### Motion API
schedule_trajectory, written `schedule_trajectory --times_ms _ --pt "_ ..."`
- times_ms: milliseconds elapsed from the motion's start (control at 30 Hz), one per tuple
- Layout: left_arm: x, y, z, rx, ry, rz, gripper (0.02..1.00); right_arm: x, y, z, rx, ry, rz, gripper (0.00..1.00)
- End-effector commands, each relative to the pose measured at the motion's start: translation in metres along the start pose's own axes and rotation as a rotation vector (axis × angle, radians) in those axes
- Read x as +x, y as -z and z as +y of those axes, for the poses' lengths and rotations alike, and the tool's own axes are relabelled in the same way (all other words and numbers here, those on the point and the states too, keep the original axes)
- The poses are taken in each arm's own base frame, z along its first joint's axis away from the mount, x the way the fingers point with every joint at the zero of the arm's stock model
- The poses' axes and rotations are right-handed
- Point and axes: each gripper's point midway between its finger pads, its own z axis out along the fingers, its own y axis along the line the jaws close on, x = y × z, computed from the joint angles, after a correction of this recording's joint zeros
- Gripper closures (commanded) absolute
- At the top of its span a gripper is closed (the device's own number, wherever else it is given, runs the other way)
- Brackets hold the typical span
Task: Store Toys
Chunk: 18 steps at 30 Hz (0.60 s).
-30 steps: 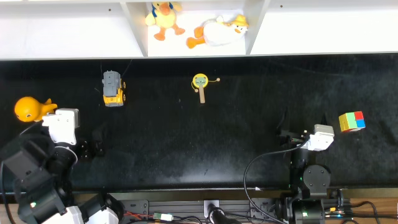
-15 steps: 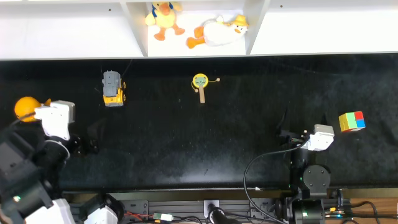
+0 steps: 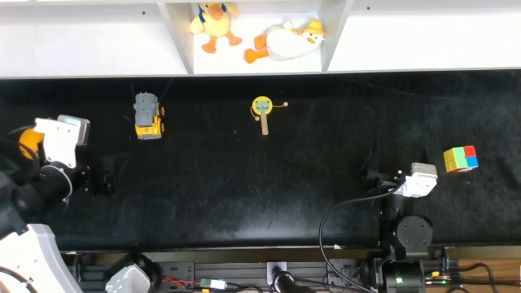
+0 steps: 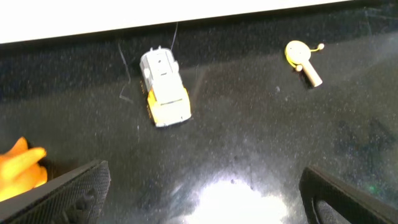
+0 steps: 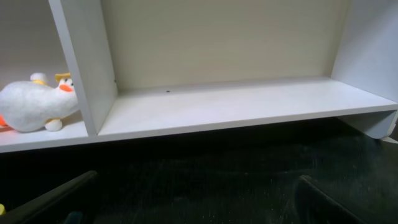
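Sitting side by side in the shelf's (image 3: 98, 49) middle compartment: plush duck (image 3: 215, 23) on the left, plush goose (image 3: 283, 41) on the right. Lying on the table (image 3: 260, 195) before the shelf: toy truck (image 3: 147, 115), left of the rattle (image 3: 263, 110). Resting at the table's far left edge: round toy (image 3: 27, 143). Standing far right, well apart from the rest: puzzle cube (image 3: 460, 159).

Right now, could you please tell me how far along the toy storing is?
Done: the yellow plush duck and the white plush duck lie in the middle shelf compartment. In hand: nothing; the left end effector is open near the orange toy, the right end effector open. Left on the black table: orange toy, grey-and-yellow toy truck, yellow wooden-handled rattle, multicoloured cube.
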Motion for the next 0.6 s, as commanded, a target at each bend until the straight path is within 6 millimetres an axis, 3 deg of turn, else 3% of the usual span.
schedule_trajectory --times_ms 33,300,600 --pt "0.000 0.010 -0.001 -0.003 -0.065 -0.006 0.020 0.003 0.000 0.000 -0.003 0.003 0.000 0.005" --pt "0.022 0.013 -0.003 -0.012 -0.025 0.086 0.020 0.003 0.000 0.000 -0.003 0.003 0.000 0.007" --pt "0.027 0.027 0.026 -0.091 0.032 0.048 0.023 0.003 0.000 0.000 -0.003 0.003 0.000 0.007"
